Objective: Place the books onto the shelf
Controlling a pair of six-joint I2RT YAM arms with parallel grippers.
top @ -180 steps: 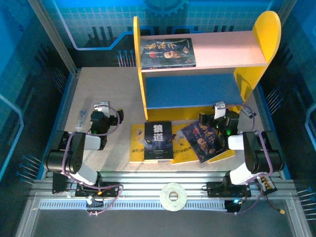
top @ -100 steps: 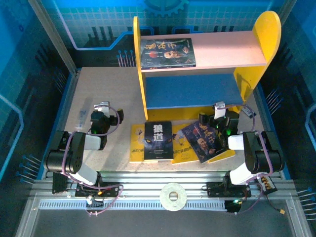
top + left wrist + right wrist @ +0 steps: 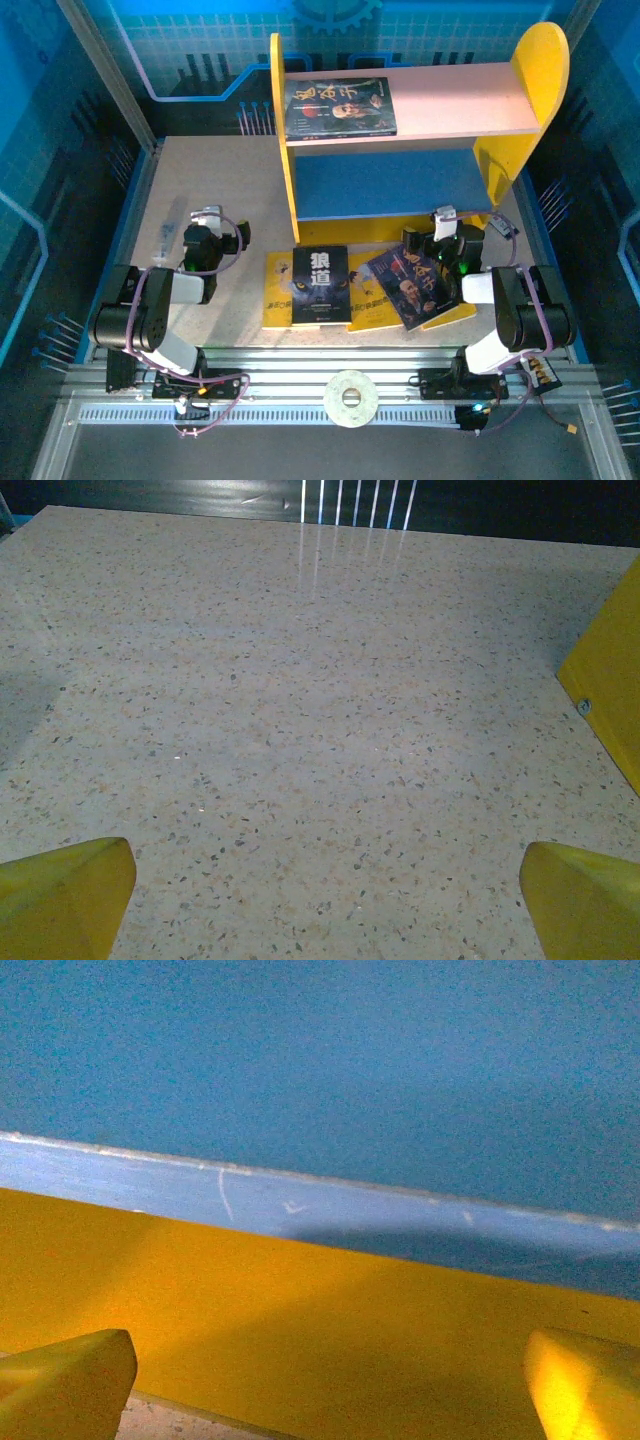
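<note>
**Shelf.** Two-tier shelf with yellow side panels [image 3: 283, 150], a pale pink upper board [image 3: 450, 110] and a blue lower board [image 3: 400, 185]. It stands at 12 o'clock on the speckled beige worktop [image 3: 215, 180].

**Books, shelved.** One dark paperback with portraits [image 3: 340, 107] lies flat at the 9 o'clock end of the pink board.

**Books, unshelved.** These lie on the worktop at 6 o'clock of the shelf.
- A dark wolf-face paperback [image 3: 321, 285] rests on a thin yellow paperback [image 3: 277, 298].
- At its 3 o'clock, a skewed dark portrait paperback [image 3: 412, 287] rests on another thin yellow one [image 3: 372, 308].

**Handling (a judgement).**
- The books are likely light, bendable and glossy-slick.
- They lie flat, so there is little edge to get under.
- Best taken top book first, pinched at a spine or at a corner that overhangs the book beneath.
- The yellow ones will probably sag if held by one corner.

**Left arm's fingers** [image 3: 70, 895]. Yellow, spread wide and empty over bare worktop, at 9 o'clock of the books.

**Right arm's fingers** [image 3: 70, 1380]. Yellow, spread wide and empty, facing the shelf's base at 12 o'clock of the portrait paperback.

**Views.**
- The overhead view gives every book and both arms, but the fingers are hard to make out there.
- The left wrist view adds a screw in the side panel's foot at 3 o'clock.
- The right wrist view adds scratches on the blue board's front edge.
</note>
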